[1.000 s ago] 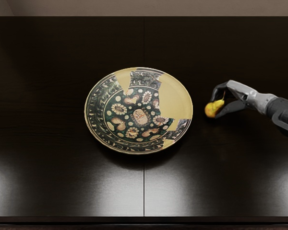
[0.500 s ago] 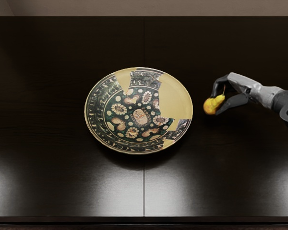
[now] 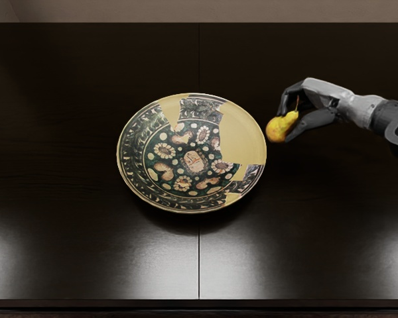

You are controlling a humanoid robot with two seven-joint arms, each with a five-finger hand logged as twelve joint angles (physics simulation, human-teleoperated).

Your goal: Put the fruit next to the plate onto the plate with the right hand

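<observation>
Ok, hand: right hand (image 3: 310,105) was closed in a fingertip pinch on the pear (image 3: 277,127), arm in from the right edge.
Pear: looked lifted off the table (image 3: 86,252), just beside the right rim of the plate (image 3: 244,132), not yet over it.
Risk 1: grip sat on the wide, round body, so the pear could swing or slip out short of the rim.
Risk 2: a low carry could clip the rim and shove the plate.
Risk 3: round fruit on a sloped dish, so a high release could let it roll off.
Left arm: not visible.
</observation>
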